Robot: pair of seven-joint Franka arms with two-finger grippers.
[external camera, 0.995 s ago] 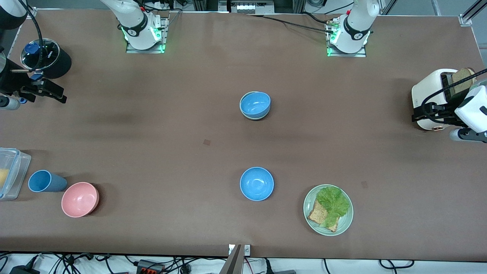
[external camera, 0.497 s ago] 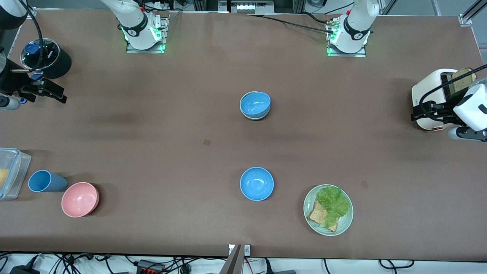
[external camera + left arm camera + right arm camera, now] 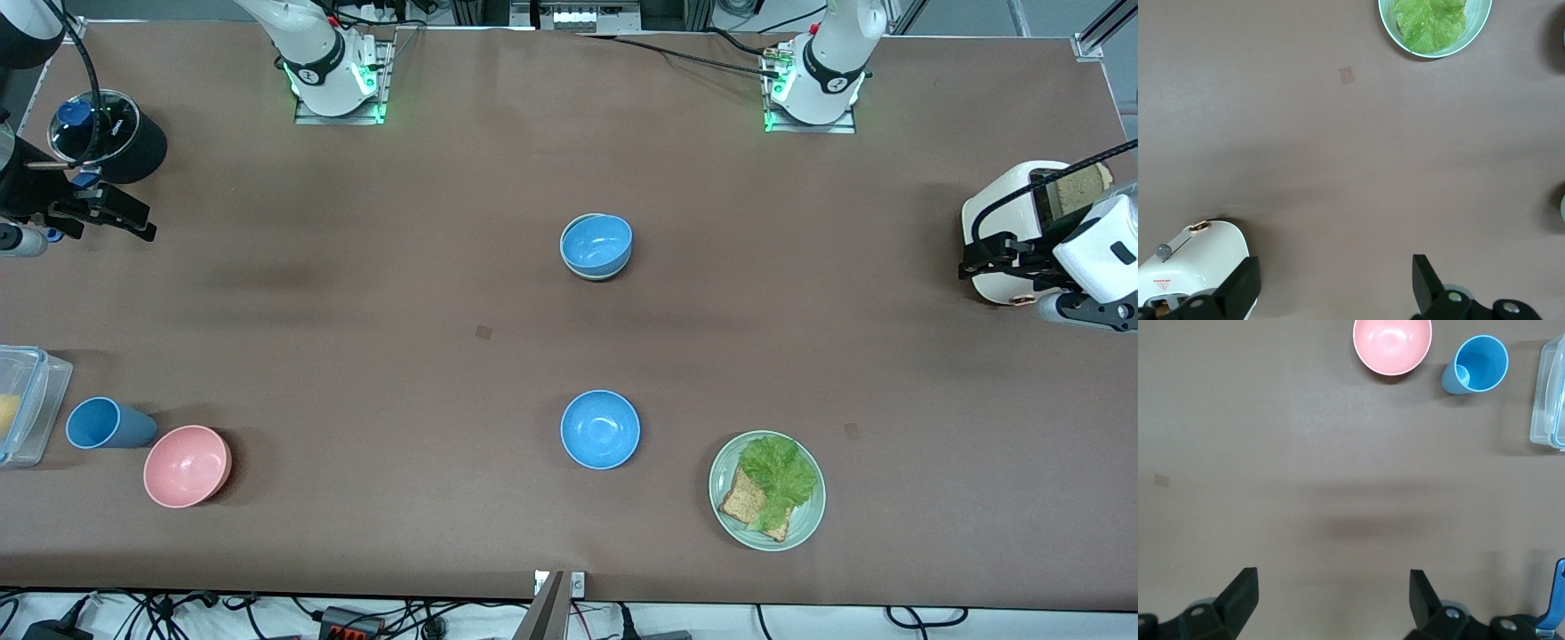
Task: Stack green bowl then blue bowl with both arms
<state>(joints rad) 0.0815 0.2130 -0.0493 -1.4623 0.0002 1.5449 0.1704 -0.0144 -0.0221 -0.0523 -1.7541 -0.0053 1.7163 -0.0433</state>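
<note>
Green bowl sits near the middle of the worktop, somewhat toward the edge where the arm bases stand, with a blue bowl nested inside it so that only a thin pale rim shows around the blue one. A second blue bowl stands alone nearer the front camera, closer to the front edge, and just beside it toward the left arm's end is a green plate holding lettuce and a slice of toast.

Left gripper hangs over the white toaster at the left arm's end of the worktop, empty, with its fingers spread wide apart. Right gripper hovers at the right arm's end, over the edge beside a dark lidded pot, also empty, with its fingers wide apart.

Near the front corner at the right arm's end are a pink bowl, a blue cup standing upright just beside it, and a clear plastic container at the edge.
</note>
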